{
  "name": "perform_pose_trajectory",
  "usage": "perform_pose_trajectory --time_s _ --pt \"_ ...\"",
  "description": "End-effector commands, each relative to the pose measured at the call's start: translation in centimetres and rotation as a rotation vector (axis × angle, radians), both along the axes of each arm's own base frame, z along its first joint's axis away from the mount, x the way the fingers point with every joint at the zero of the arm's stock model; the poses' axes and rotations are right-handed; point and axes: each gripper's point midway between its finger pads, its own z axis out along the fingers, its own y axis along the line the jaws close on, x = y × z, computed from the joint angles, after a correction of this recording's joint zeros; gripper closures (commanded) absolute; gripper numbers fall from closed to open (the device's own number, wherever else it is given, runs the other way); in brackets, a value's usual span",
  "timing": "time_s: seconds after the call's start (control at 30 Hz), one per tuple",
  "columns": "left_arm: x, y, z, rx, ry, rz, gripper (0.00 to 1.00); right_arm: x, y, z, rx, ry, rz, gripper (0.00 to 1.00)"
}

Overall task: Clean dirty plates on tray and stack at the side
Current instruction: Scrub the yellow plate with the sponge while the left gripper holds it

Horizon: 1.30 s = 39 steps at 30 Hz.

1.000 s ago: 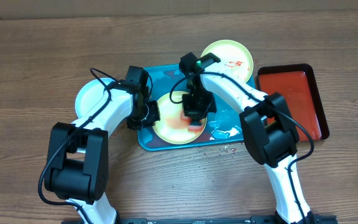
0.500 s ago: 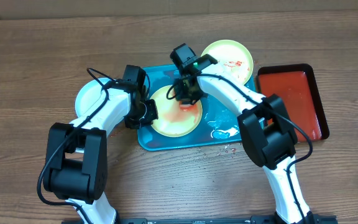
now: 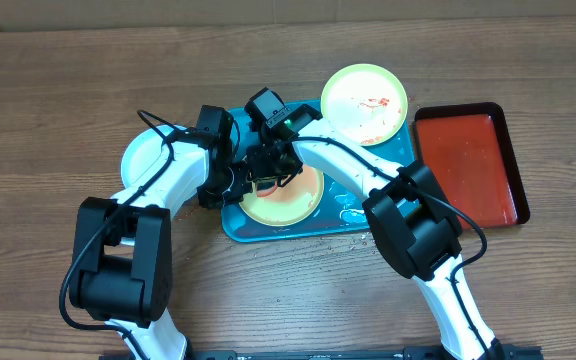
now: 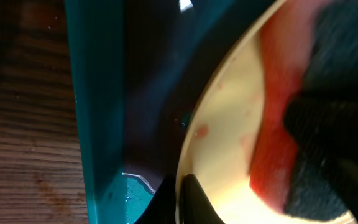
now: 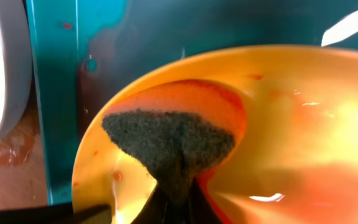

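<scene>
right claw [image 5: 174, 205] clenched on sponge [image 5: 166, 140], pressing it on red-smeared plate [image 3: 293, 203] in tray [image 3: 268, 233]; left claw [image 4: 180, 202] pinches that plate's rim

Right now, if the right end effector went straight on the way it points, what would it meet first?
Probably the yellow plate: the sponge it holds seems pressed against it, though depth is unclear.

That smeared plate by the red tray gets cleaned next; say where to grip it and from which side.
Probably the raised rim of the smeared plate, jaws straddling it, from the far side: it is shallow, that edge looks free, and the red tray crowds its right.
</scene>
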Motion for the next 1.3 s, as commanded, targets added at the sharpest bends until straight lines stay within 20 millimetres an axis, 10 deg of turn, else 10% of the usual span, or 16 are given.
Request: perform_pose_trajectory --time_s 0.0,0.33,0.6,1.0,1.27 --pt "0.1 -0.3 -0.4 0.002 0.002 -0.027 0.96 -1.2 0.2 -1.4 0.012 0.071 0.015 0.96" --pt "0.0 -0.3 -0.4 0.003 0.005 -0.027 0.96 5.0 -11.6 0.1 -0.296 0.001 -0.205 0.96" --pt "0.0 -0.3 -0.4 0.002 0.007 -0.024 0.96 1.8 -16.8 1.0 -0.418 0.172 -0.21 0.96" --pt "-0.1 -0.9 -0.3 -0.031 0.014 -0.023 0.96 -7.7 -6.6 -1.2 -0.179 0.374 0.063 0.96" --pt "-0.1 -0.9 -0.3 -0.035 0.014 -0.023 0.95 -7.7 -0.1 -1.0 -0.016 0.293 0.077 0.96"
